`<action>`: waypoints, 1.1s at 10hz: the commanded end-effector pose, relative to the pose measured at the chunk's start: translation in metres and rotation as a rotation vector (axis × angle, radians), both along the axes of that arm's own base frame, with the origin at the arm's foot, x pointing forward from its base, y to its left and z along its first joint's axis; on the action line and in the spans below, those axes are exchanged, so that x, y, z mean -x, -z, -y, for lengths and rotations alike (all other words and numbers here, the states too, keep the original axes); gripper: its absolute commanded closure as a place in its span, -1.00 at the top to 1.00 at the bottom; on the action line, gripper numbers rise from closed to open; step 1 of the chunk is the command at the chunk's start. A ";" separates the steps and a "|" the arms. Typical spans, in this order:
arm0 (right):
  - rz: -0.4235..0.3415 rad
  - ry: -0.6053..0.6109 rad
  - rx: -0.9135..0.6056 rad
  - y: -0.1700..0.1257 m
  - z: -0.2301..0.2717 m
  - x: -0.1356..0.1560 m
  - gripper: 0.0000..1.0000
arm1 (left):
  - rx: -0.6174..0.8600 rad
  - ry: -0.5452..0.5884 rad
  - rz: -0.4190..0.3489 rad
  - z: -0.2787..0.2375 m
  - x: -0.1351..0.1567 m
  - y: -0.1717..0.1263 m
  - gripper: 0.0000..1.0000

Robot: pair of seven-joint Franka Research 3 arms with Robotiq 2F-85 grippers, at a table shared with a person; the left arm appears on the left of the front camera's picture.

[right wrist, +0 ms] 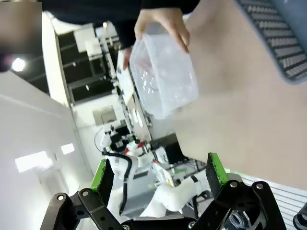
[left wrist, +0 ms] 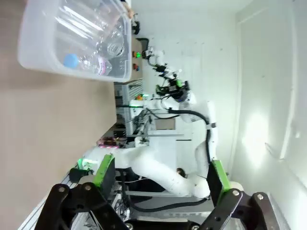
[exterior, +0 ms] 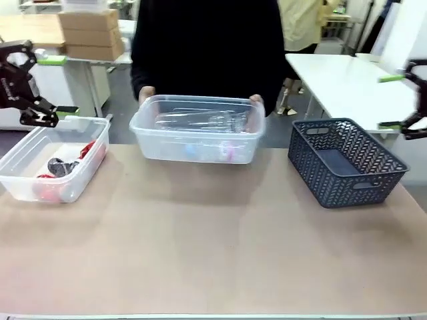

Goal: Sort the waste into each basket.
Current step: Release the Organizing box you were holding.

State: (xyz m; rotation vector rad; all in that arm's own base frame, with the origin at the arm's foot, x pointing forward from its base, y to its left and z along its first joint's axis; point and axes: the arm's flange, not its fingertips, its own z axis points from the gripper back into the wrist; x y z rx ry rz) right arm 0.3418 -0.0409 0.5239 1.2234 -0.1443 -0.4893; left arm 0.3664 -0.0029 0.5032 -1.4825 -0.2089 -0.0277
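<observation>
At 12 o'clock on the counter (exterior: 213,247), a person's 2 hands (exterior: 146,94) grip the middle tub (exterior: 197,130) of clear bottles (exterior: 207,120). At 9 o'clock a second tub (exterior: 33,163) holds red cans (exterior: 50,190). Left pincer (exterior: 41,90) and right pincer (exterior: 400,100) hang released, empty. A grey basket (exterior: 347,163) sits at 3 o'clock.

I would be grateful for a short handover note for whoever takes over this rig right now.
Left gripper: open, empty, raised above the left clear tub, which holds red and dark cans.
Right gripper: open, empty, raised at the right edge, by the grey mesh basket.
The person's hands hold the middle clear tub, with clear bottles inside.
No loose waste visible on the table; sorting looks done.
</observation>
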 end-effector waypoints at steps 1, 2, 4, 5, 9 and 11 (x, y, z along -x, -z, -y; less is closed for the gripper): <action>0.048 -0.101 -0.018 -0.018 -0.023 -0.003 1.00 | -0.084 0.006 0.011 0.028 0.001 -0.028 1.00; 0.048 -0.101 -0.018 -0.018 -0.023 -0.003 1.00 | -0.084 0.006 0.011 0.028 0.001 -0.028 1.00; 0.048 -0.101 -0.018 -0.018 -0.023 -0.003 1.00 | -0.084 0.006 0.011 0.028 0.001 -0.028 1.00; 0.048 -0.101 -0.018 -0.018 -0.023 -0.003 1.00 | -0.084 0.006 0.011 0.028 0.001 -0.028 1.00; 0.048 -0.101 -0.018 -0.018 -0.023 -0.003 1.00 | -0.084 0.006 0.011 0.028 0.001 -0.028 1.00; 0.048 -0.101 -0.018 -0.018 -0.023 -0.003 1.00 | -0.084 0.006 0.011 0.028 0.001 -0.028 1.00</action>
